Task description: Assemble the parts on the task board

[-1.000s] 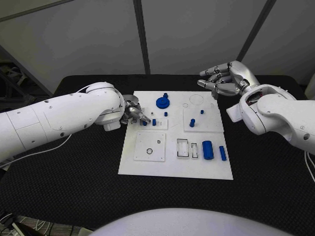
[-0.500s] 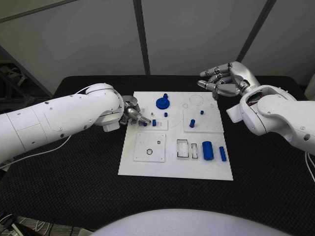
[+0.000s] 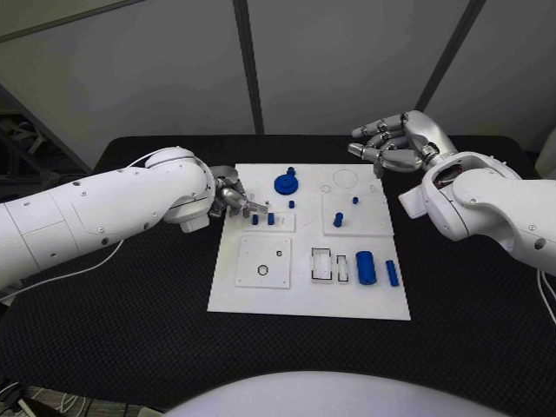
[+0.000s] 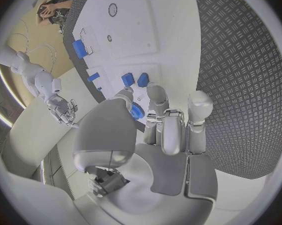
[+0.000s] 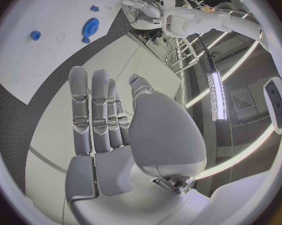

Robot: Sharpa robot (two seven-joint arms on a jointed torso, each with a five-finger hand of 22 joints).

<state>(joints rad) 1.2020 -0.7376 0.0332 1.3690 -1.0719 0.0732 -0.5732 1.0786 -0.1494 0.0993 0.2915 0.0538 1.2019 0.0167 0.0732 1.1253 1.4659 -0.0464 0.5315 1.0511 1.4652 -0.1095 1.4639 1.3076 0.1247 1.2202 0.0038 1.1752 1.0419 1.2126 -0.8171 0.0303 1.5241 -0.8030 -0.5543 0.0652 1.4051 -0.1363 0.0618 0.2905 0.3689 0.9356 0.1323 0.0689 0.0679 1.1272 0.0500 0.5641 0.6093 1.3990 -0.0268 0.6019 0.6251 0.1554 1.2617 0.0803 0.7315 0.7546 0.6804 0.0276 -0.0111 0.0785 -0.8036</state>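
The white task board [image 3: 309, 295] lies mid-table. My left hand [image 3: 233, 198] hovers at its left edge, fingers [image 4: 157, 94] reaching toward two small blue pegs [image 3: 252, 219] [image 4: 127, 79]. A bit of blue [image 4: 136, 111] shows between its thumb and a finger; I cannot tell whether it is held or lies beyond. A blue gear [image 3: 286, 182] [image 5: 90, 25] sits near the far edge. My right hand [image 3: 397, 143] [image 5: 106, 115] hangs above the far right corner, fingers apart, holding nothing. A blue cylinder [image 3: 366, 265] and a blue bar [image 3: 392, 272] lie at the near right.
More blue pegs [image 3: 338, 217] stand in the board's right middle plate. A square plate with a round hole [image 3: 263, 261] and rectangular slots [image 3: 322, 263] occupy the near half. Black matting [image 3: 128, 295] surrounds the board.
My left hand has barely moved, still reaching toward the two pegs. The right hand has stayed where it was.
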